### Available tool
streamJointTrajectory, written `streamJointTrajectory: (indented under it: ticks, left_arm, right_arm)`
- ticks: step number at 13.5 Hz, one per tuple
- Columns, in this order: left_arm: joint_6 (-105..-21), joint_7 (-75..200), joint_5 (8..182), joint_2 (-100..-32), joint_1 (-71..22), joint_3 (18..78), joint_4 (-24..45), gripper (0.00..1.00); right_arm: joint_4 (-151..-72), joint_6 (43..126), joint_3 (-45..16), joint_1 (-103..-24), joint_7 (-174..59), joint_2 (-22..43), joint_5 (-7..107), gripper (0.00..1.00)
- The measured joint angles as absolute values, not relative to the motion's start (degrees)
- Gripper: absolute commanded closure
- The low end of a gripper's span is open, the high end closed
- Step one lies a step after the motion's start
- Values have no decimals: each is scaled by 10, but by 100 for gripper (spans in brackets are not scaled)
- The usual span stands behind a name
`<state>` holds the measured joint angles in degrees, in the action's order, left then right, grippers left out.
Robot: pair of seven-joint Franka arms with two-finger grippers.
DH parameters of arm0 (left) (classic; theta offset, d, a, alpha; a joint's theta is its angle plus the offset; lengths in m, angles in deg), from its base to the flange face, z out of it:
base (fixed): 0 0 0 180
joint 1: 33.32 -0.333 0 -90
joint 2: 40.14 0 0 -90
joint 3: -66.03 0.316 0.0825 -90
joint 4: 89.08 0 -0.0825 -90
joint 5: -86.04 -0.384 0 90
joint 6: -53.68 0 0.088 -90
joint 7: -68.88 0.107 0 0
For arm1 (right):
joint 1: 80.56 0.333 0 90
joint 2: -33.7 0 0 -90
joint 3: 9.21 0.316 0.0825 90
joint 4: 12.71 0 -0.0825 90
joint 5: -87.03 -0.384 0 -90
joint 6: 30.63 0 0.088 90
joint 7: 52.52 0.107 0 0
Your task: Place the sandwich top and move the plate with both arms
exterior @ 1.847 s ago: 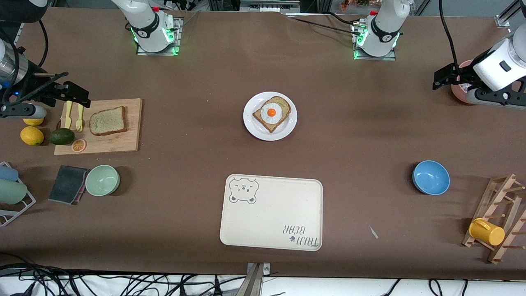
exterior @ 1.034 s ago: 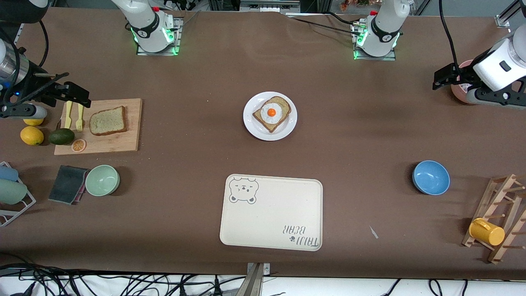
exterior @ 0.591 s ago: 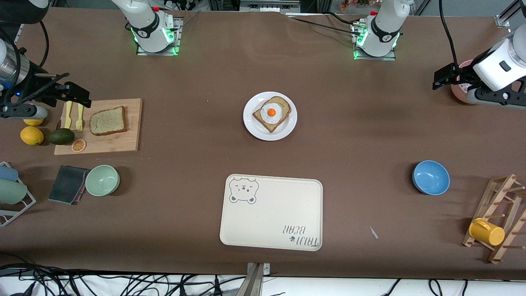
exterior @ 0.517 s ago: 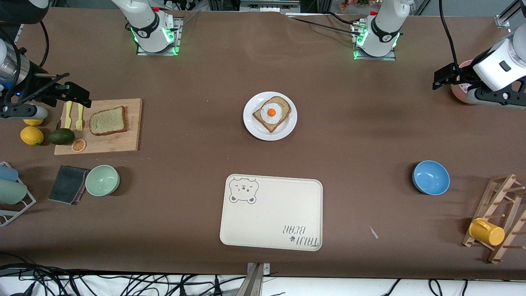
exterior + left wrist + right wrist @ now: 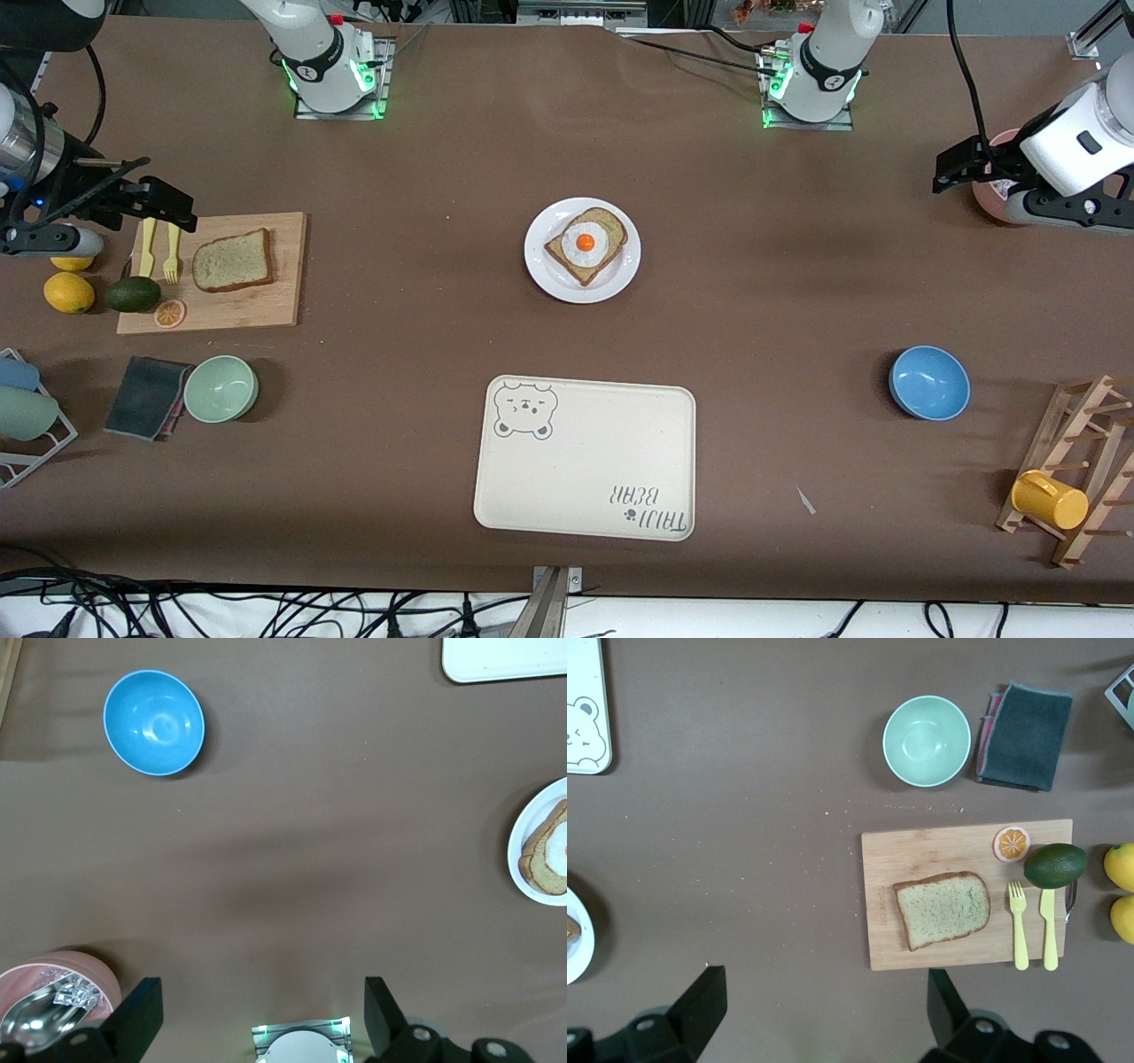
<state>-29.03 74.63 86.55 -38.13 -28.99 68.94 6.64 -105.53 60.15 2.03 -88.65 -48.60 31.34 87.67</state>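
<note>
Sandwich top (image 5: 232,260) sits on the cutting board (image 5: 266,301) at my right arm's end; plate (image 5: 542,275) with the egg slice (image 5: 586,245) mid-worktop. Right hand (image 5: 164,206) spread, over the board's edge by the fork (image 5: 171,252) (easy to snag). Left hand (image 5: 961,167) spread, waiting over the pink bowl (image 5: 988,190). Risks: crushing the bread, dropping it off-centre.

a long brown table (image 5: 762,292) spans the scene, black cables (image 5: 266,611) along its near edge.
</note>
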Motion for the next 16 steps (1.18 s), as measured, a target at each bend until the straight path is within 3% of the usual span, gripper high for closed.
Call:
streamJointTrajectory:
  ticks: [16]
  left_arm:
    - [-290,746,878,-381,-314,690,66,0]
  right_arm:
    - [-1056,601,20,-887,-486,313,877,0]
